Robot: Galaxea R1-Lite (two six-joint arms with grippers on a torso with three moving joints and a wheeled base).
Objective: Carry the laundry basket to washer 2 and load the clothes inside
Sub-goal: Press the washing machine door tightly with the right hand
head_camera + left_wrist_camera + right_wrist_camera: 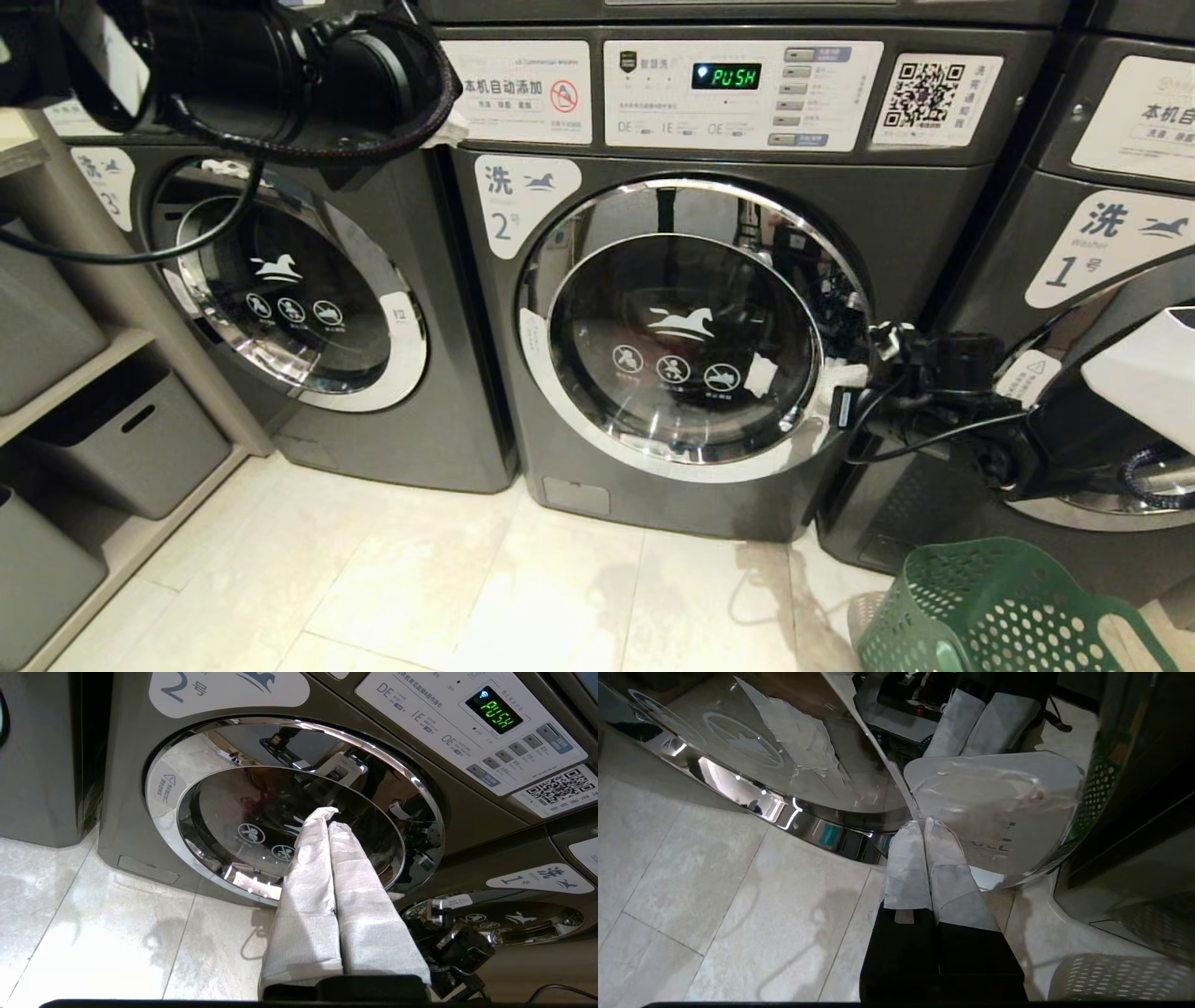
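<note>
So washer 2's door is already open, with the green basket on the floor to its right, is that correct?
Not quite: the door of washer 2 is closed, as the head view shows. The green basket is indeed on the floor to its right.

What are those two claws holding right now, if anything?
Nothing. The left claw is shut and empty in front of washer 2. The right claw, also shut, is at the door's handle side, gripping nothing.

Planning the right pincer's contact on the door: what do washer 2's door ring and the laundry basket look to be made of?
Washer 2 door ring: looks like chrome-finished metal or plated plastic, since it mirrors the room sharply; likely slick.
The laundry basket: green moulded plastic by its look, matte, walls punched with round holes.
The right pincer is shut at the door's edge.
</note>
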